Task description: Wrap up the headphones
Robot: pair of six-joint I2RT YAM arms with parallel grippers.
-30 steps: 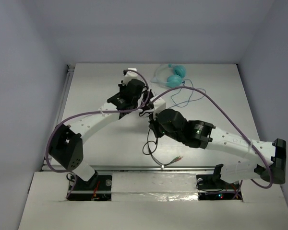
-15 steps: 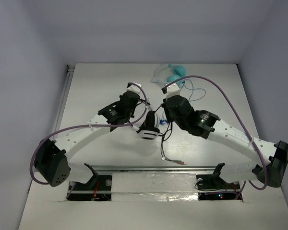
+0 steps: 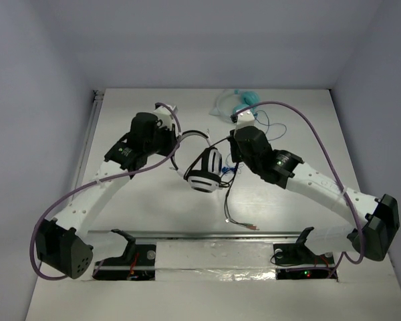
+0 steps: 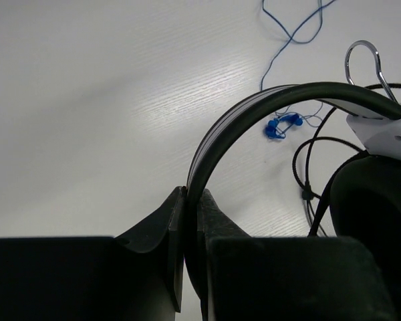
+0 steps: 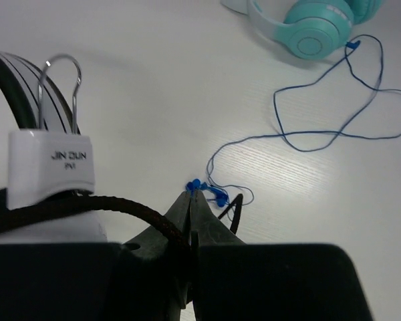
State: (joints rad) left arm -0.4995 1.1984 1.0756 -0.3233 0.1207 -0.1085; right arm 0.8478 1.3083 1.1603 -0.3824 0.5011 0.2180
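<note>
Headphones (image 3: 204, 175): over the middle of the desk (image 3: 160, 214), slung between the two arms. Striped earcups sit together toward the near edge, and the black headband (image 4: 267, 100) arches up and left from them. Can't tell whether the earcups touch the desk.

Left end effector (image 4: 189, 200): narrow, fingers pinched on the thin edge of the headband near its left end. The band curves away to the right from the grip, toward the white hinge block and a dark ear pad.

Right end effector (image 5: 190, 200): fingers nearly together, clamped on the black cable (image 5: 100, 199) just right of the earcups. The cable comes in from the left, under the white block with its wire loop. In the top view more cable trails from there toward the near edge, its loose end lying on the desk.

Teal headphones (image 5: 314, 30): far edge, right of middle, well apart from both arms. A blue earbud cord (image 5: 219, 195) loops across the desk, with a small bunch just beyond the right fingertips.
</note>
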